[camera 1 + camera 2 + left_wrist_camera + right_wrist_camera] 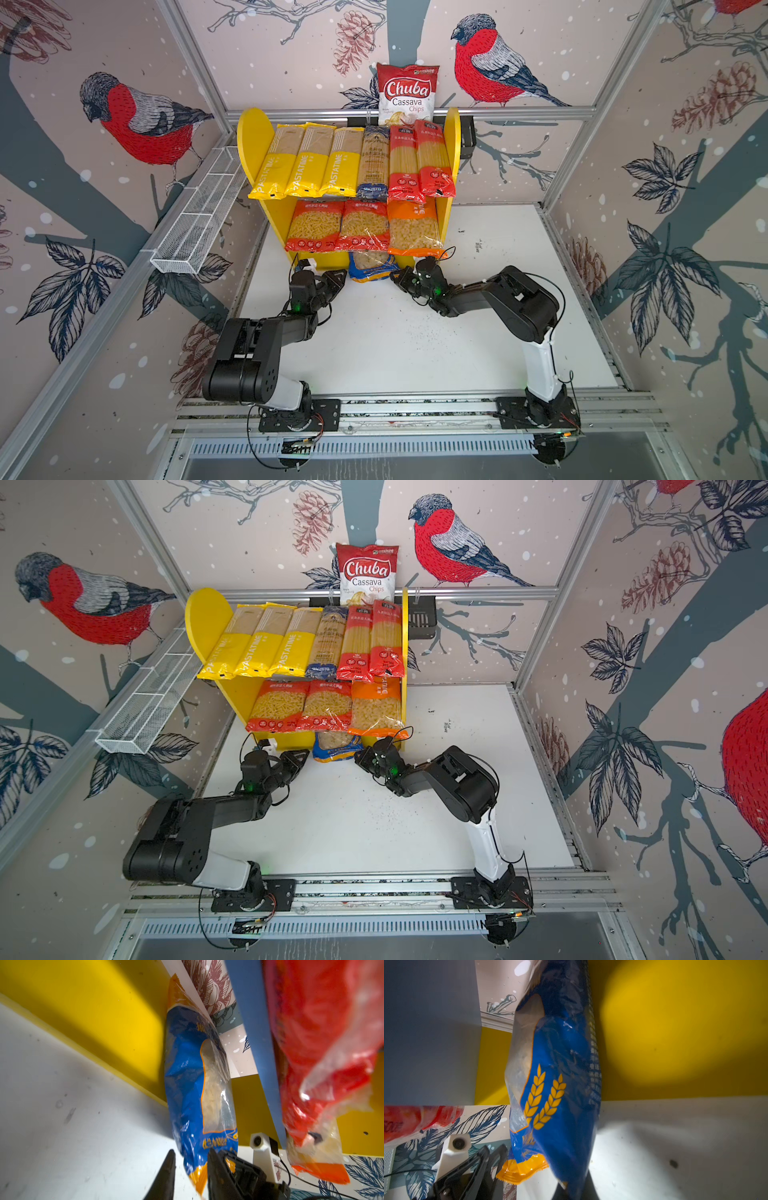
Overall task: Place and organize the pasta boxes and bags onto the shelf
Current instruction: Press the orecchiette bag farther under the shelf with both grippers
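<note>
A crinkled blue plastic pasta bag with orange ends point(371, 266) sits on the yellow bottom board under the blue lower board point(255, 1043) of the small yellow-sided shelf point(254, 141), and its front end pokes out between the two arms. The right gripper point(575, 1186) is clamped on the bag's edge. The left gripper point(191, 1155) stands narrowly parted around its corner, one finger point(169, 1165) clear of the plastic. Six long spaghetti packs point(353, 162) fill the top tier and three short red and orange bags point(363, 226) fill the lower.

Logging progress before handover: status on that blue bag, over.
Left gripper open at blue bag, right gripper shut on it. Bag flat under shelf lower board. Red bags, orange bag fill that board.
</note>
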Available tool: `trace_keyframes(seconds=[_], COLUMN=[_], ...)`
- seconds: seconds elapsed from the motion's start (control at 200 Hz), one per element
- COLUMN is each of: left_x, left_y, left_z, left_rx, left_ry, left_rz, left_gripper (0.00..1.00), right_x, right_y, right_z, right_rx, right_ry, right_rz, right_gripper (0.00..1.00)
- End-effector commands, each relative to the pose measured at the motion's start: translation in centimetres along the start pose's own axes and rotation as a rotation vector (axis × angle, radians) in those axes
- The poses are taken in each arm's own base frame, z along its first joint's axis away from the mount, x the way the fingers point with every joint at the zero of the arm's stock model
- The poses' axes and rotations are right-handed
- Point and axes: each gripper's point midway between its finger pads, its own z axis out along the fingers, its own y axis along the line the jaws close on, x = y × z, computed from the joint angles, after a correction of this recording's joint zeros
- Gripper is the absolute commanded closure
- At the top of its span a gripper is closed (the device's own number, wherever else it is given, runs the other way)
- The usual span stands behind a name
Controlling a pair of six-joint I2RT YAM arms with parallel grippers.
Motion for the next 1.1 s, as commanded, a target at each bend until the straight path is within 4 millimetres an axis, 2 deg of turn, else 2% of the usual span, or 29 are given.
trace_keyframes(seconds=[0.0,0.15,0.305,0.48,0.555,0.67,0.765,0.936,1.096], left_x=[0.1,0.5,0.8,1.3,1.3,1.5,1.5,1.5,2.1], left_y=[0.3,0.1,0.0,0.4,0.4,0.2,-0.1,-0.6,-2.1], left_z=[-0.7,-1.7,-2.9,-4.0,-4.4,-4.8,-5.1,-6.0,-6.8], left_rx=[-0.027,-0.032,-0.045,-0.063,-0.064,-0.059,-0.059,-0.081,-0.096], left_ry=[-0.01,-0.008,-0.013,-0.02,-0.025,-0.026,-0.031,-0.054,-0.097], left_rz=[0.018,0.035,0.053,0.07,0.078,0.084,0.101,0.174,0.316], left_gripper=[0.71,0.71,0.71,0.71,0.71,0.7,0.7,0.69,0.71], right_x=[-1.3,-1.8,-1.5,-0.7,-0.2,0.3,0.8,2.7,4.9], right_y=[2.1,3.2,2.3,2.1,2.4,2.8,2.8,2.4,1.9], right_z=[0.3,1.5,2.7,2.9,2.6,2.0,1.1,-1.3,-4.7], right_rx=[-0.07,-0.099,-0.082,-0.086,-0.089,-0.093,-0.095,-0.088,-0.046], right_ry=[-0.051,-0.059,-0.056,-0.034,-0.029,-0.011,0.0,0.037,0.063], right_rz=[-0.049,-0.035,0.011,0.028,0.021,0.016,0.011,0.007,-0.073], right_gripper=[1.0,1.0,1.0,0.98,0.92,0.73,0.64,0.61,0.61])
